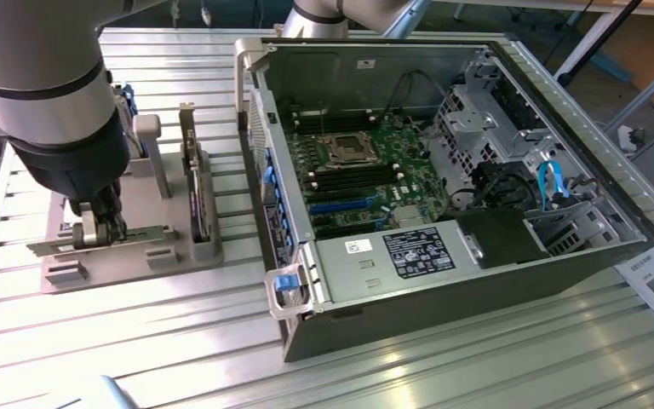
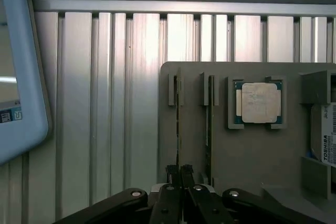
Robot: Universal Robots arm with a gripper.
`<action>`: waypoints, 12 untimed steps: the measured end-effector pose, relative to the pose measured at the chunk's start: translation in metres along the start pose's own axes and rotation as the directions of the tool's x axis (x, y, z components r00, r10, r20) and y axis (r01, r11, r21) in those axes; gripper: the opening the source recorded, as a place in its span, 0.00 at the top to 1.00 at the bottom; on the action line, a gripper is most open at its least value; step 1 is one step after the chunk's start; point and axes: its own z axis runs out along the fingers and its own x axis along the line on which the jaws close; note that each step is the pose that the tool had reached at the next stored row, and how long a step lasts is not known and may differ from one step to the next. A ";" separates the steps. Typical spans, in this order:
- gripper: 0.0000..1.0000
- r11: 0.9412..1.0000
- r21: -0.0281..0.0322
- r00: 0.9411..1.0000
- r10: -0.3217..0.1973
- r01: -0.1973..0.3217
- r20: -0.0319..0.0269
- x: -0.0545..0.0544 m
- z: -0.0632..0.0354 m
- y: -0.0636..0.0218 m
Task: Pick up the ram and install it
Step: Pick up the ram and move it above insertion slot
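Observation:
The ram [image 2: 178, 119] is a thin stick held on edge just above a slot of the grey parts holder [image 2: 194, 145]. My gripper [image 2: 180, 172] is down over its middle, fingers pinched on it from both sides. A second thin stick [image 2: 209, 124] stands in the neighbouring slot. In the exterior view the gripper [image 1: 98, 228] hangs over the holder [image 1: 180, 256] at the exterior view's left, well apart from the open computer case [image 1: 554, 247]. The motherboard [image 1: 356, 170] with its dark memory slots lies inside the case.
A square silver processor chip [image 2: 258, 102] and a hard drive [image 2: 324, 135] sit in the same holder. An upright card [image 1: 198, 200] stands in the holder between the gripper and the case wall. The table is ribbed aluminium [image 1: 134, 341]. A pale blue-rimmed object [image 2: 21, 77] is beside the holder.

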 end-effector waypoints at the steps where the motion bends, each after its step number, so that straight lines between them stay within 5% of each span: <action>1: 0.88 1.000 0.000 1.000 0.000 0.000 0.000 0.000 -0.0034 0.0002; 12: 0.88 1.000 0.000 1.000 0.004 -0.004 0.000 0.000 -0.0278 0.0013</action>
